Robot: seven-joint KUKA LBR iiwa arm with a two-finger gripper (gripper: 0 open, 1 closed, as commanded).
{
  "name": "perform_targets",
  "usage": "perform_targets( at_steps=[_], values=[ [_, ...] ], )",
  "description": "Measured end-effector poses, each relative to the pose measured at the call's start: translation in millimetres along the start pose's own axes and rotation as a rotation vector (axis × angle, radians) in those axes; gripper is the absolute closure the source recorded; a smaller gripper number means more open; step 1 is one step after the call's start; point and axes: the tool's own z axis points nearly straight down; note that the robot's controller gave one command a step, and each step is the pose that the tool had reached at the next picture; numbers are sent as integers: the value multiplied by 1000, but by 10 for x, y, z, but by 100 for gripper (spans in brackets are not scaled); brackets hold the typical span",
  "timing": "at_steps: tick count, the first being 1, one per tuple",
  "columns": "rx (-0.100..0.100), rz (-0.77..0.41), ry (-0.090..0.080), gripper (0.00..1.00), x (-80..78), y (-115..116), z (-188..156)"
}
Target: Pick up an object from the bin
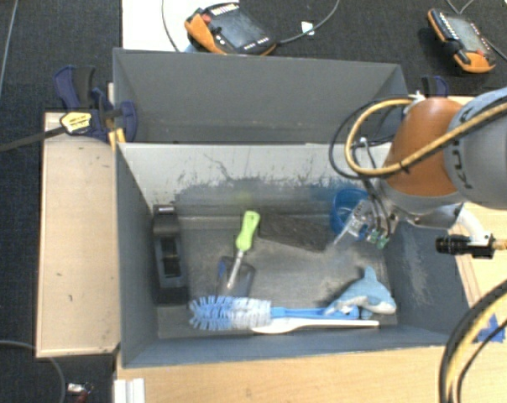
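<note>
My gripper (364, 227) hangs low at the back right of the bin, under the orange wrist cover. A blue cup (346, 203) lies right behind and to the left of it, partly hidden by the gripper; whether they touch I cannot tell. In front of the gripper, a light blue plush toy (369, 294) rests on the floor near the right wall. A blue bottle brush (237, 312) with a long blue handle stretches along the front, with a white stick (321, 326) beside it.
A green-handled screwdriver (243, 243) lies in the middle of the floor. A black tape dispenser (166, 254) stands against the left wall. The arm and its cables cover the bin's right rim.
</note>
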Motion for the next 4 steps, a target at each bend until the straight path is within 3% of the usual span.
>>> perform_targets(
  at_steps=[1,2,4],
  values=[
    [2,17,1,100,-18,-56,-2],
    [-1,-10,-5,100,-134,88,-80],
    [3,-9,0,100,-77,32,58]
  ],
)
